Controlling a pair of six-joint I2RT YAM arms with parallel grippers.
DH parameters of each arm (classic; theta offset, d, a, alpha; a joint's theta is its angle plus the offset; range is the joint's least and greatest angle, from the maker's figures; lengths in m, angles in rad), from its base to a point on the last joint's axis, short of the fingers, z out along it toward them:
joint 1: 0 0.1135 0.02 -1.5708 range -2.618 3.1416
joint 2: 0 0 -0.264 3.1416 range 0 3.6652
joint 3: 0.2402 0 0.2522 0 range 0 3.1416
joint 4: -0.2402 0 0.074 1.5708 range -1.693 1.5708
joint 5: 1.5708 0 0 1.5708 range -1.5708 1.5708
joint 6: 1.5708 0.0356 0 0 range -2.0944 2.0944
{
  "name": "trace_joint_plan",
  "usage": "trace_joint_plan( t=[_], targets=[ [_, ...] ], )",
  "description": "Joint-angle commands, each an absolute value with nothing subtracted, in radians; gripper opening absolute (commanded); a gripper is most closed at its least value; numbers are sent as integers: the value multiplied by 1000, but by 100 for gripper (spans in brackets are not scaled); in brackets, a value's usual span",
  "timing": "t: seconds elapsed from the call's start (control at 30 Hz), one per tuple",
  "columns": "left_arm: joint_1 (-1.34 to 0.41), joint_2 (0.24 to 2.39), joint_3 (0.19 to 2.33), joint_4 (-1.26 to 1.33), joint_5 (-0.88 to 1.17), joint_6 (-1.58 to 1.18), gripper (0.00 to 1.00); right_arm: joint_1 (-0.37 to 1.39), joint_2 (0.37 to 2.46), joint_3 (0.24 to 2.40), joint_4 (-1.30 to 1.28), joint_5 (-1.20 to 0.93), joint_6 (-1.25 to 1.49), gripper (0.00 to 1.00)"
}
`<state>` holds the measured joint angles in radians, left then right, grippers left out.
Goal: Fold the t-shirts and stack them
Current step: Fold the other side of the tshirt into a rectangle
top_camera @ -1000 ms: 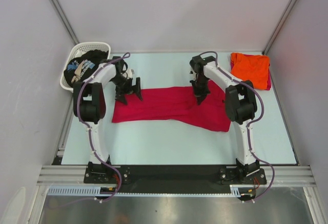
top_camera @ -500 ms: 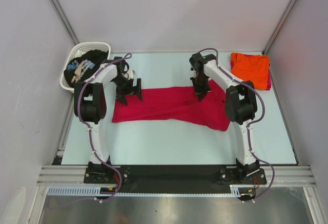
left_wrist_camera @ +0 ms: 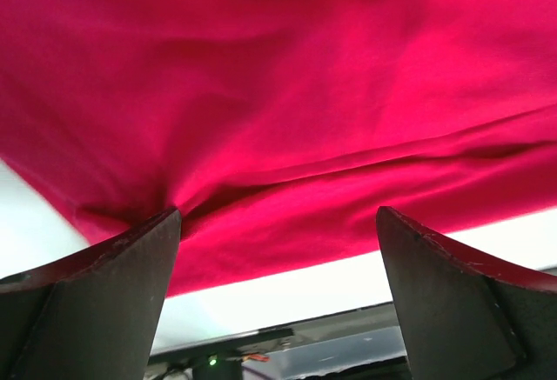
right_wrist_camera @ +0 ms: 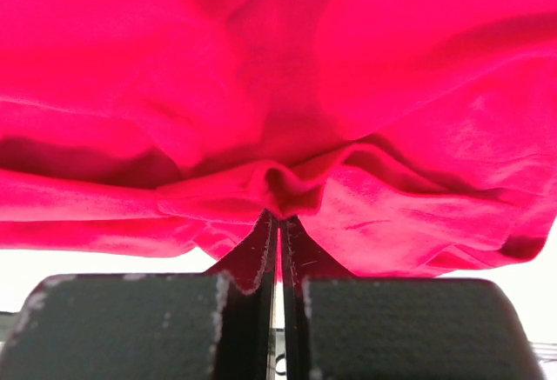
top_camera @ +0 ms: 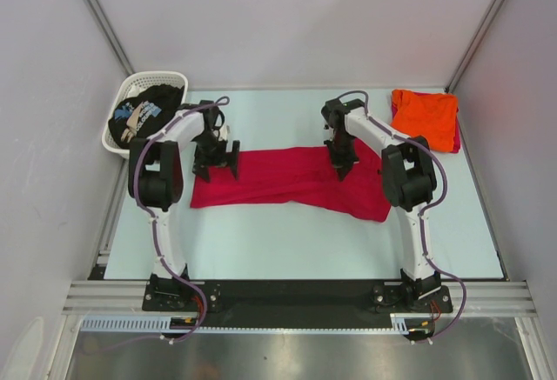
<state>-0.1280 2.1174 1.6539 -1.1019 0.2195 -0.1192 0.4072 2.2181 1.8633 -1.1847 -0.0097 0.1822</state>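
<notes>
**One red tee flat, pinched at one end**

One red tee [top_camera: 291,180] lies spread in a long band across the middle of the surface [top_camera: 287,241], its right end hanging lower and wider than its left. The right hand [top_camera: 342,170] is clenched on a small fold of the cloth in the middle of its right part. In the right wrist view, the fabric bunches into a ridge at the tips of the closed fingers [right_wrist_camera: 261,250]. The left hand [top_camera: 216,161] is released, standing over the tee's upper left corner with its jaws wide. In the left wrist view, one finger [left_wrist_camera: 130,258] touches the cloth where creases gather. The orange tee [top_camera: 425,112] lies folded at the far right corner, well apart. The black tee [top_camera: 144,112] is heaped in the basket [top_camera: 157,77] at the far left.
</notes>
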Motion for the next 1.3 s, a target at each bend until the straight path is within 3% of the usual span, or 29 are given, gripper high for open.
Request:
trace_joint_plan(
  t=[0.0,0.23,0.33,0.5,0.67,1.03,1.27],
  targets=[
    [-173,2017,1635,-1124,66,-101,100,417,2183,1842,-1181,-31,181,0],
    [-175,1982,1603,-1124,5,-106,98,419,2184,1838,-1183,-34,175,0],
    [-173,1988,1586,-1118,15,-103,86,420,2183,1833,-1180,-35,173,0],
    [-173,2008,1574,-1106,21,-101,88,417,2184,1836,-1181,-35,169,0],
    [-176,2036,1607,-1103,20,-97,98,417,2184,1833,-1183,-40,169,0],
    [-189,2114,1756,-1152,-115,-113,100,423,2183,1786,-1175,-60,173,0],
    [-132,2158,1767,-1134,-63,-156,100,423,2178,1753,-1172,-52,170,0]
  ],
)
